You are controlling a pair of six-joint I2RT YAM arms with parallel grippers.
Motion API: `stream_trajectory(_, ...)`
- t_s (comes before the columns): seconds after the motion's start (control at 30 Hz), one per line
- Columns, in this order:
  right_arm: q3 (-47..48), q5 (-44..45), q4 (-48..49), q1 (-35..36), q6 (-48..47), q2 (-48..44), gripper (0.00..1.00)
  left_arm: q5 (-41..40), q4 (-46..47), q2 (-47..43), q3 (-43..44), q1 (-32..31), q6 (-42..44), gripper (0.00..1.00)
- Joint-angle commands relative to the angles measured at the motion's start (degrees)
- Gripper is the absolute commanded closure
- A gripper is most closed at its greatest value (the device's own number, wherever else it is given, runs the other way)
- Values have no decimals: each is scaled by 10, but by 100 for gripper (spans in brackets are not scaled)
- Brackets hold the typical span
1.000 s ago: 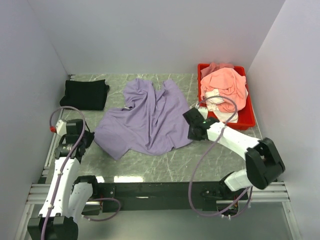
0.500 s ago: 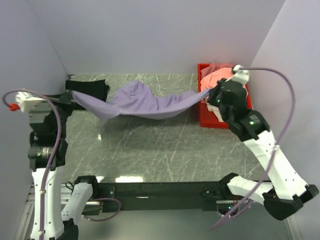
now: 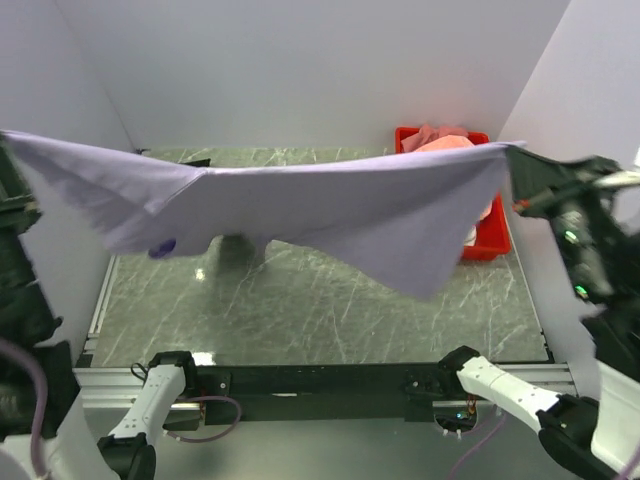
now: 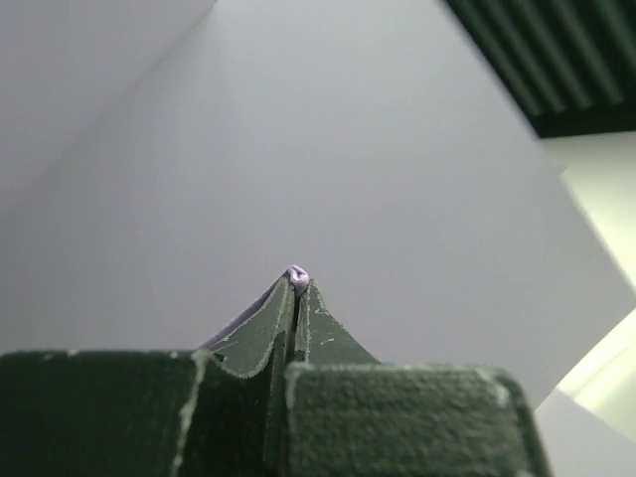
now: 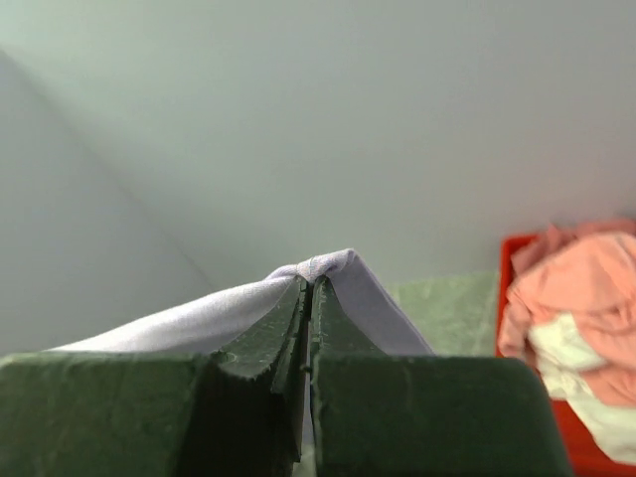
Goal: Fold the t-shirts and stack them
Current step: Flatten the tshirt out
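Note:
The lavender-purple t-shirt (image 3: 330, 205) hangs stretched in the air across the whole table, high and close to the top camera. My left gripper (image 4: 297, 281) is shut on a small bunch of its cloth (image 4: 296, 272) at the far left edge (image 3: 6, 138). My right gripper (image 5: 311, 281) is shut on the opposite corner (image 5: 343, 266), at the right (image 3: 513, 152). The salmon-pink t-shirt (image 3: 442, 141) lies crumpled in the red tray (image 3: 492, 240) on top of the white one (image 5: 571, 363). The black t-shirt is almost wholly hidden behind the raised cloth.
The green marbled table (image 3: 320, 310) lies below the hanging shirt. Plain grey walls close in the left, back and right sides. The red tray sits in the back right corner against the right wall. A black rail (image 3: 320, 380) runs along the near edge.
Both arms have lifted and spread apart, raising the lavender shirt from a crumpled heap on the table to a taut sheet high in the air.

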Motion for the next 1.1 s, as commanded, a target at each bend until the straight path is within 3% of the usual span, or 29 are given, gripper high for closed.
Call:
stream_trajectory(0.0, 52, -49, -27, -3, -11, -20, 100, -39, 31, 10, 70, 1, 56, 99)
stream_trajectory(0.27, 86, -139, -56, -3, 6, -49, 100, -39, 39, 49, 192, 1, 108, 99)
stream_trajectory(0.43, 75, -133, -51, -3, 9, -58, 100, -51, 58, 60, 195, 1, 126, 99)
stream_trajectory(0.67, -43, -81, -9, -3, 14, -37, 100, -54, 114, 86, 31, 1, 160, 99)
stream_trajectory(0.83, -157, 25, 50, -8, 10, 22, 100, -4, 199, 150, -105, 1, 211, 99)
stream_trajectory(0.93, -218, -32, 96, -55, 11, 83, 100, 13, 238, 210, -212, 1, 239, 99)
stream_trajectory(1.07, -299, -140, 222, -117, 13, 205, 100, 33, 318, 317, -273, 1, 261, 99)
